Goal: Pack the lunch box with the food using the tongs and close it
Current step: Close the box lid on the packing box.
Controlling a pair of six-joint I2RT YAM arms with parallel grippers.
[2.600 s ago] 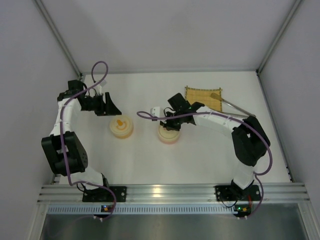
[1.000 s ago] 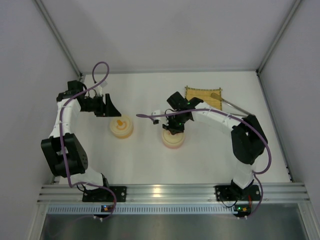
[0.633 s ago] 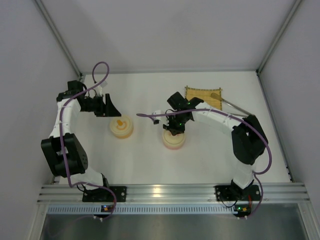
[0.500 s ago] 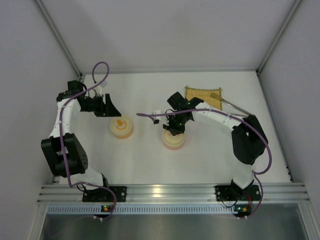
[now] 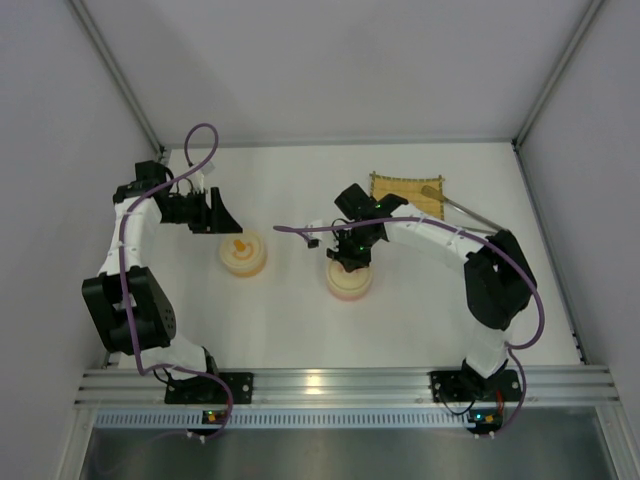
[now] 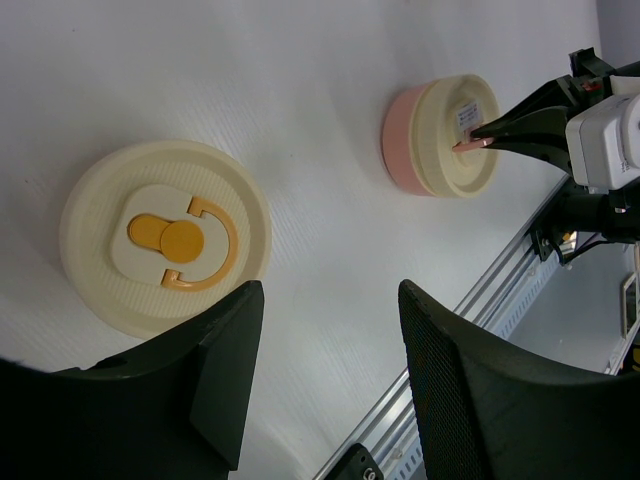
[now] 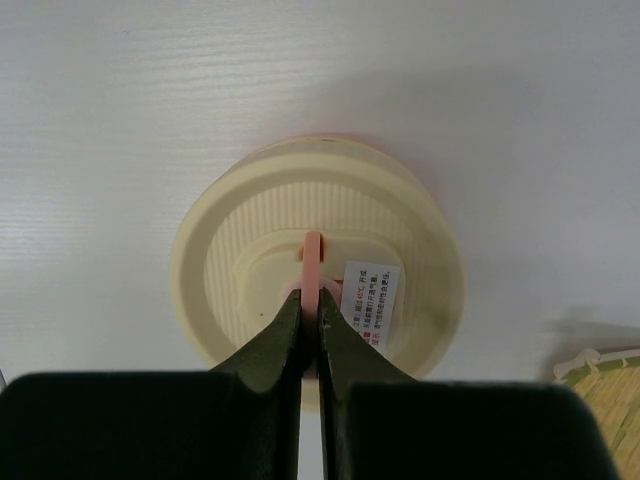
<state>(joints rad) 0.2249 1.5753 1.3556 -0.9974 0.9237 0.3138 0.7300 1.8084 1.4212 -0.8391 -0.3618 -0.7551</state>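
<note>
My right gripper [image 7: 310, 300] is shut on the upright pink handle [image 7: 313, 250] of the cream lid [image 7: 225, 270], which sits on the pink lunch box [image 5: 349, 283] at the table's middle. The same pink lunch box [image 6: 405, 150] shows in the left wrist view with the right gripper's fingers on its top. My left gripper [image 6: 330, 295] is open and holds nothing; it hangs at the far left [image 5: 218, 213], just behind a second cream box with an orange handle [image 5: 243, 254] [image 6: 165, 245]. The tongs [image 5: 472, 212] lie at the far right. The food is out of view.
A bamboo mat [image 5: 405, 192] lies at the back right under one end of the tongs; its corner shows in the right wrist view [image 7: 600, 375]. An aluminium rail [image 5: 340, 382] runs along the near edge. Grey walls close in the left, back and right sides.
Since the earliest frame the pink lunch box and my right gripper have shifted slightly toward the near right. Over the last second almost nothing moves. The left arm is still.
</note>
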